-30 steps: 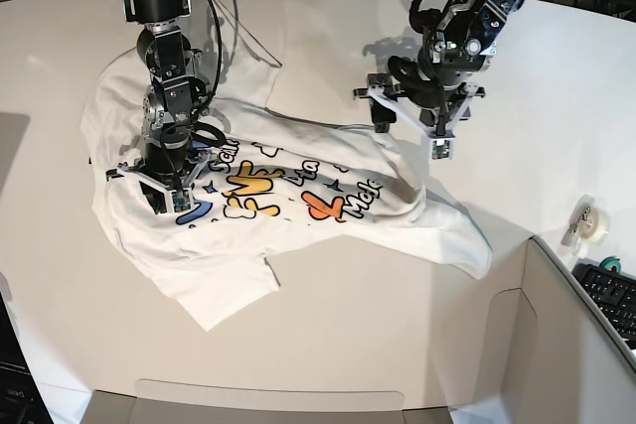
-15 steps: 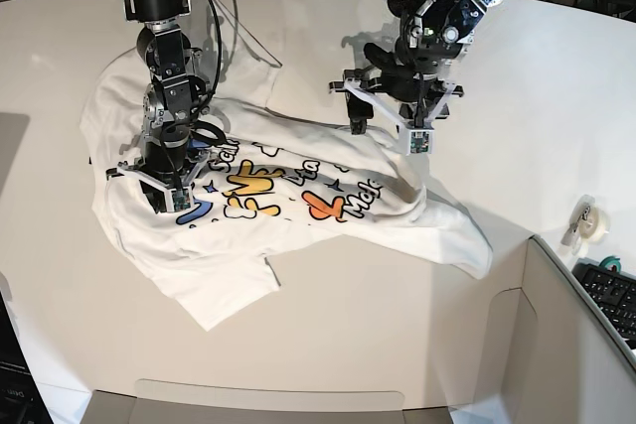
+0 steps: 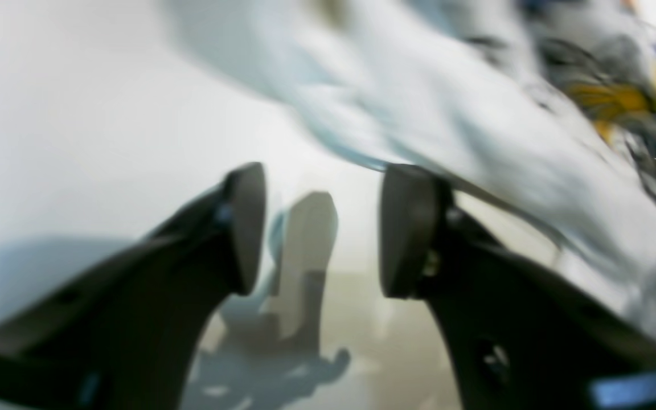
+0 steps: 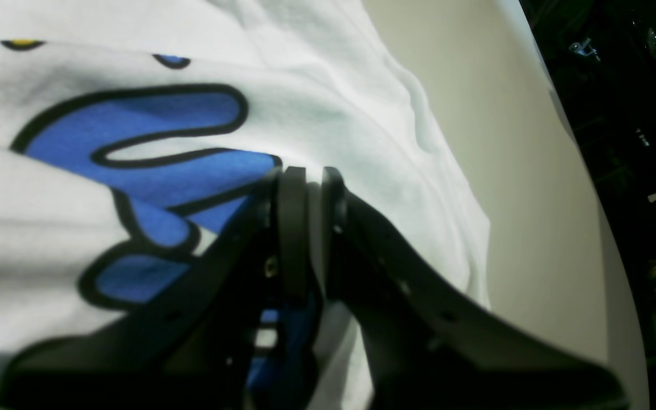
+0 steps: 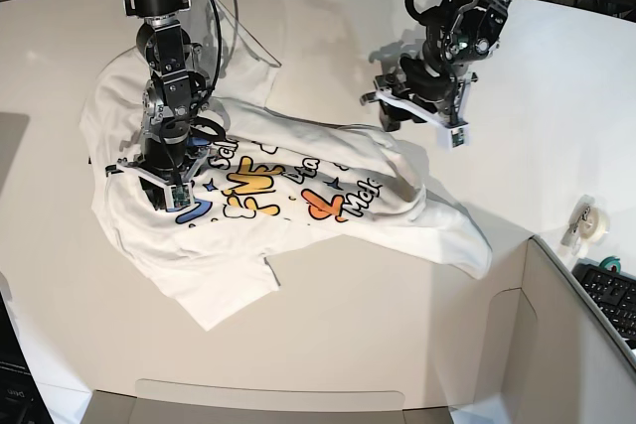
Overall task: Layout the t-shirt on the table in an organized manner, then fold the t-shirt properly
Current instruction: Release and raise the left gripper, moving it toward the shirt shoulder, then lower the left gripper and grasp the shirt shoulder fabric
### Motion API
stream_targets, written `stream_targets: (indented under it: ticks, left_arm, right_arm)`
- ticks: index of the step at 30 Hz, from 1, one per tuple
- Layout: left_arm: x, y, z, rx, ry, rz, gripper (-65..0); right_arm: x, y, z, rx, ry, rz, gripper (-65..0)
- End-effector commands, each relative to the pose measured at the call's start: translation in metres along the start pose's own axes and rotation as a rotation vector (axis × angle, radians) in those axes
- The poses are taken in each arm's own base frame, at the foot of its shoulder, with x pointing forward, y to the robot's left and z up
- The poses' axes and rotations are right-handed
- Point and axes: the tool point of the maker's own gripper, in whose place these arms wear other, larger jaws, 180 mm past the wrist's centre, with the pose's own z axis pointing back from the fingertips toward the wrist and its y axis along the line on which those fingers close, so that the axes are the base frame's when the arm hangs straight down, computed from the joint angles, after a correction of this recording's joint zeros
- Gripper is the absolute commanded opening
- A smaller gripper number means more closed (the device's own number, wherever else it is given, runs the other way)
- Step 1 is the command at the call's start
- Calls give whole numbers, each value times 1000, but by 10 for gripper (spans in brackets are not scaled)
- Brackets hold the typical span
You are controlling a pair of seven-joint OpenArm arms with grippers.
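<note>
The white t-shirt (image 5: 298, 196) with blue, yellow and orange bubble letters lies crumpled on the white table (image 5: 348, 325). My right gripper (image 5: 164, 191) sits at the shirt's left side by the blue letter. In the right wrist view this gripper (image 4: 312, 210) is shut on a thin fold of the t-shirt (image 4: 362, 114). My left gripper (image 5: 422, 124) hovers at the shirt's far right edge. In the blurred left wrist view that gripper (image 3: 322, 228) is open with nothing between its fingers, bare table (image 3: 77, 142) lies under it, and the shirt (image 3: 476, 142) is just beyond.
A grey box-like panel (image 5: 571, 345) stands at the front right, with a tape roll (image 5: 588, 220) and a keyboard (image 5: 611, 295) behind it. Cables (image 5: 234, 37) trail over the shirt's far part. The table's edge (image 4: 567, 142) runs well away from my right gripper.
My left gripper has swung to the right along the shirt's far edge and its fingers have come closer together. The right arm has hardly moved and keeps its pinch.
</note>
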Motion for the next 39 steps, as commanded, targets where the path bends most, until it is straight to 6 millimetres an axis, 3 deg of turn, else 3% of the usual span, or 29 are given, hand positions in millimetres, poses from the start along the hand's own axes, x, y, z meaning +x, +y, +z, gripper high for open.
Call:
stream_targets:
  ticks: [1,5,8,15,19,25,28,32,39]
  left_arm:
    - [11,-1,3,-5,-43,51,-401]
    - [16,16,6,36,-72,159,-405]
    - [14,13,6,24,-68,147,-405]
    - [10,-50,14,-321,-74,-139,-404]
    - [-6,-71,24,-477,-25,-316,-404]
    - [-13,-53,-7,-409,77,-313,-404]
    - [-11,-43,-18,-363,90,-279,-373]
    - [1,-36,-22,-305,64,-308,-333]
    - [18,-23,-27,-200,8,-433,-330]
  right_arm:
    - [-54,26,10,108,206,14,-598]
    - [-52,24,10,104,199,14,-598]
    - [-50,26,10,107,197,8,-598]
    - [-51,27,10,109,201,10,-598]
    - [-52,26,10,108,201,11,-598]
    - [-53,28,11,110,204,10,-598]
    - [-53,28,11,111,205,11,-598]
    - [-53,28,11,112,205,11,-598]
    - [-54,28,11,113,207,11,-598]
